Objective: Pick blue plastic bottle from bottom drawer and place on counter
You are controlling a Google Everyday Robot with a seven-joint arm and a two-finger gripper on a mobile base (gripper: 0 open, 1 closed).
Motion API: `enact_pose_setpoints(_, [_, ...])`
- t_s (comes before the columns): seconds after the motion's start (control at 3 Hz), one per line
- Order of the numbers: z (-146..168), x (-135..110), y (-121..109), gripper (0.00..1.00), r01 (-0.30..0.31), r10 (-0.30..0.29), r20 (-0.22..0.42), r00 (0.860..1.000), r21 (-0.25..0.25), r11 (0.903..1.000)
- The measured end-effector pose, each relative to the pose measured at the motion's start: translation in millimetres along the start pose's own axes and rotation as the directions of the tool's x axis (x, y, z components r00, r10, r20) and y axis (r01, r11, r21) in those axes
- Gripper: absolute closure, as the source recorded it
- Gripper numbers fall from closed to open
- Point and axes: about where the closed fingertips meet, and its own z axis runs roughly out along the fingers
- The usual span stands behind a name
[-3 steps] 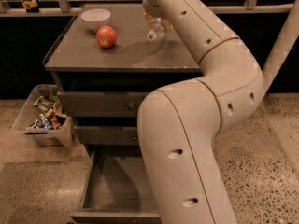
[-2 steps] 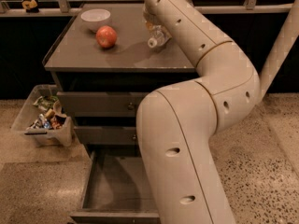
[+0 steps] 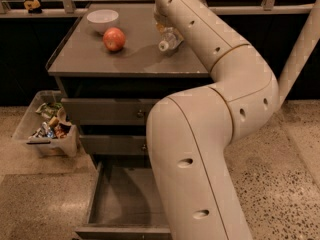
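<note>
Blue plastic bottle is out of the open bottom drawer and up on the surface, upper centre of frame, tilted w/ cap toward lower left, right under the end effector; can't tell if that's clamped or free, arm hides it. Pick looks done, place nearly; left, I'd say: release & retreat. Apple & bowl sit left, apart from bottle; front edge is near.
</note>
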Motion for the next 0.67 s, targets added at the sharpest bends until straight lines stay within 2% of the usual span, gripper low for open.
enact_pose_setpoints(0.67, [0.1,0.0,0.0,0.38,0.0,0.0,0.0,1.0,0.0,1.0])
